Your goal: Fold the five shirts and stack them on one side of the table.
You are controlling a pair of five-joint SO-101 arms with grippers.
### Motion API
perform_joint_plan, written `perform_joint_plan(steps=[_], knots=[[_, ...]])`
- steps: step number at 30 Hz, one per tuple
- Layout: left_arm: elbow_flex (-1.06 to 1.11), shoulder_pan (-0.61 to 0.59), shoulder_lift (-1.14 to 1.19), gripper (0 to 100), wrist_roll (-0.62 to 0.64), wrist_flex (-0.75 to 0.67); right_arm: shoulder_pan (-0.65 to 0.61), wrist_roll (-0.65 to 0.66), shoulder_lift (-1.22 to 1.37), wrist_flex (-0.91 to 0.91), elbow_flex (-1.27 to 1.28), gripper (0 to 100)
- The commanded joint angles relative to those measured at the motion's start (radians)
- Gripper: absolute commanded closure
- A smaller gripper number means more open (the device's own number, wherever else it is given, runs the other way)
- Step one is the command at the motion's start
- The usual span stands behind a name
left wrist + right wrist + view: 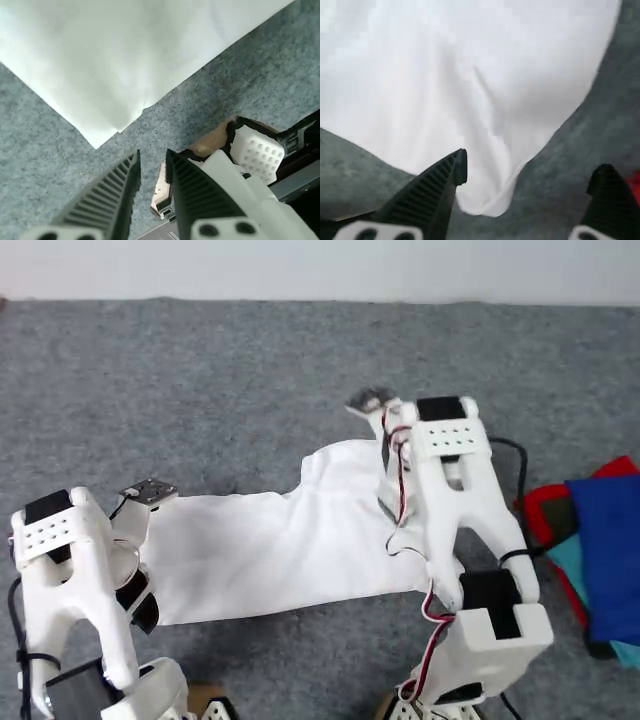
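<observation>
**Right gripper wide open, left gripper nearly closed; both empty, at the white shirt**

Right gripper: black fingers, ribbed on the inner face and tapering to a point. The jaws are spread far apart with nothing between them. They hang over a rounded, soft-creased edge of the shirt where it meets the carpet. In the high view this gripper sits right of centre, over the shirt's right end.

Left gripper: the same ribbed black fingers, with only a narrow slot between them and nothing gripped. A sharp corner of the shirt lies just ahead of the tips, not between them. In the high view the gripper is at left of centre, at the shirt's left end.

White shirt: plain, smooth woven cloth lying flat. It forms a broad band from lower left to centre of the high view, with a bulge rising toward upper centre. The creases are faint and the near edge is straight.

Stack of coloured shirts: at the right edge of the high view, blue on top with red and teal edges showing under it. The right arm stands between it and the white shirt.

Surface: grey carpet with a short, mottled nap.

Arms: white moulded shells with grids of small holes and black motor blocks. Red and white wires run along the right arm.
</observation>
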Motion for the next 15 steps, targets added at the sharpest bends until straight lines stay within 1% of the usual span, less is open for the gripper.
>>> perform_joint_plan(steps=[1, 5, 15], knots=[[-0.030, 0.003, -0.031, 92, 0.005, 0.021, -0.007, 0.092, 0.042, -0.005, -0.186, 61.5], [-0.030, 0.000, -0.034, 92, 0.008, 0.032, 0.024, 0.103, 0.254, 0.027, -0.396, 61.5], [-0.010, -0.003, -0.034, 92, 0.009, 0.031, 0.031, 0.106, 0.883, 0.134, -1.126, 61.5]])
